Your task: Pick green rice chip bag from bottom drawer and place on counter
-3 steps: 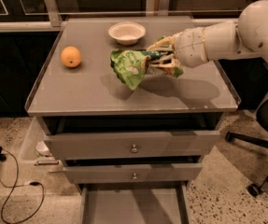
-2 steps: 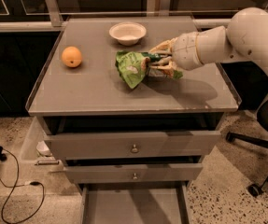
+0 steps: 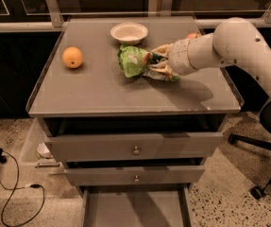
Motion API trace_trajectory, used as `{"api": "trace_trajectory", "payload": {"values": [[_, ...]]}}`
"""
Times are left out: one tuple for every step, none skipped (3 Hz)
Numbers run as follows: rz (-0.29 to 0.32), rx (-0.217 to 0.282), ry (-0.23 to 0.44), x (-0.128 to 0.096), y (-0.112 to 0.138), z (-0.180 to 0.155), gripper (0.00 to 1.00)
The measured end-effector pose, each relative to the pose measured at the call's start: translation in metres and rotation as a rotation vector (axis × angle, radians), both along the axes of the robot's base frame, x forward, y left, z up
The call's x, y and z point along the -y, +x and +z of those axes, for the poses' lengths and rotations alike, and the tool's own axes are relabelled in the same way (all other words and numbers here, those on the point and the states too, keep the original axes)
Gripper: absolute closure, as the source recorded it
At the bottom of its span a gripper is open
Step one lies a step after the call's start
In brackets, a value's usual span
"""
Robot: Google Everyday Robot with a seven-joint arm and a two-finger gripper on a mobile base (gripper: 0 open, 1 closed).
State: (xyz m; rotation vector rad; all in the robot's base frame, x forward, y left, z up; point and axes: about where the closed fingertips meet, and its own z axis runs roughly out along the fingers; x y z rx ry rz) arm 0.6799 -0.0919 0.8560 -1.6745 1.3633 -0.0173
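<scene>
Green rice chip bag [image 3: 132, 60] up on the counter [image 3: 102, 91], pinched in the gripper [image 3: 155, 64].

Nearest, at the bottom edge: the bottom drawer [image 3: 135, 208] pulled out, its flat tray floor in view. Above it, two upper drawers [image 3: 135, 145] with small round knobs, fronts facing out. Left on the floor, a black cable [image 3: 12, 193]; right, a chair base [image 3: 255, 190] on castors. Up on the grey top, right of centre: the bag, crumpled, low at the surface, touching or just off it, cannot tell. Gripper clamped onto its right end, white arm [image 3: 239, 41] reaching in from the right. Well apart to the left, an orange [image 3: 72, 57]. Farther back, just behind the bag, a white bowl [image 3: 129, 32]. Beyond that, a rail [image 3: 21, 25] and glass panels.
</scene>
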Motion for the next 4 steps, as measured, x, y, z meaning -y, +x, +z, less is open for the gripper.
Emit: {"api": "trace_trajectory", "payload": {"values": [[-0.013,-0.007,0.002,-0.0002,0.002,-0.0026,0.88],[-0.013,-0.007,0.002,-0.0003,0.002,-0.0026,0.64],[-0.013,-0.007,0.002,-0.0003,0.002,-0.0026,0.41],[-0.013,-0.007,0.002,-0.0003,0.002,-0.0026,0.19]]}}
